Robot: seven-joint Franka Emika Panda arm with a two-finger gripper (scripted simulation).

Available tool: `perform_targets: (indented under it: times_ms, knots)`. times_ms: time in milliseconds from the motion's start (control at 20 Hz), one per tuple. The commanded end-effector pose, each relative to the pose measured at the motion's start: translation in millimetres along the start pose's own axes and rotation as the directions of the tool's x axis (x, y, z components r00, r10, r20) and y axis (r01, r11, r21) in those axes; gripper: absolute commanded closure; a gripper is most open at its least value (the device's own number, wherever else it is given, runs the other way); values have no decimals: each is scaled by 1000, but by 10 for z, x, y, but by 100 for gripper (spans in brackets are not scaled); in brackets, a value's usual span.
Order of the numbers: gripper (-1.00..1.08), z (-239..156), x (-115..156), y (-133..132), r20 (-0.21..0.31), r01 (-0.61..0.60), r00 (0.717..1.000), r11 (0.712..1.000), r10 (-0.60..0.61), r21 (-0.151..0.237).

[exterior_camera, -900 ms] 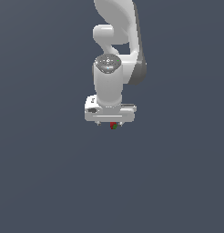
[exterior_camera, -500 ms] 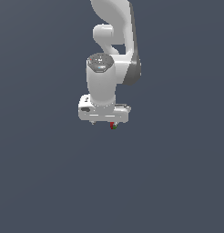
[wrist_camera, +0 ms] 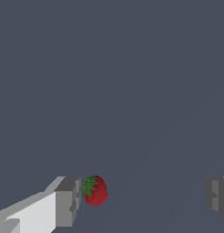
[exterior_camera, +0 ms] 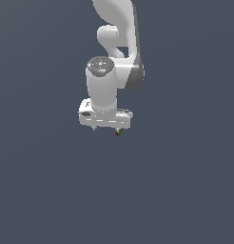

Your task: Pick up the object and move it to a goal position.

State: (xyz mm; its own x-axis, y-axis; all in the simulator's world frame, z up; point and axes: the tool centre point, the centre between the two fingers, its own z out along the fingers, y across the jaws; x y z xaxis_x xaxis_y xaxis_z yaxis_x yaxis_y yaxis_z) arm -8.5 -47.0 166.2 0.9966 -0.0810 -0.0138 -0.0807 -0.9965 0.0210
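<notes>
Hanging from the top of the exterior view, the white arm point(exterior_camera: 114, 52) points its wrist down at a flat, dark grey-blue surface point(exterior_camera: 52, 190) that fills the rest of the frame. The end effector point(exterior_camera: 106, 128) sits at the arm's lower end, its white cross-bar roughly level.

Object: a tiny red lump point(exterior_camera: 118, 132) with a green patch, strawberry-like in the wrist view point(wrist_camera: 95, 190). In the exterior view it shows just under the cross-bar, toward the exterior view's right end of the bar, and is far smaller than the bar itself.

End effector state, from the wrist view: jaws spread wide. One grey finger point(wrist_camera: 68, 201) stands just beside the object, on the side of its green leafy cap; a narrow dark gap seems to separate them, though contact cannot be ruled out at this resolution. The other finger point(wrist_camera: 217, 195) is well apart from the object, at the far edge of the frame. The object lies between the two fingers, close against one and far from the other. Nothing is clamped.

Whether the object rests on the surface or the fingertips touch the surface cannot be told from either view; no clear shadow or contact line is visible. In the exterior view the fingers are mostly hidden below the bar, only small stubs showing.
</notes>
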Motion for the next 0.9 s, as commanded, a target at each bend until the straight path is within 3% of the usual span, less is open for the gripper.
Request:
perform_targets:
  times_ms: [0,850]
  knots:
    - [-92,58,-37,-30,0,10,1000,1000,-10,1]
    - [-92,811,-713,-438,-14,159,987,987,-159,15]
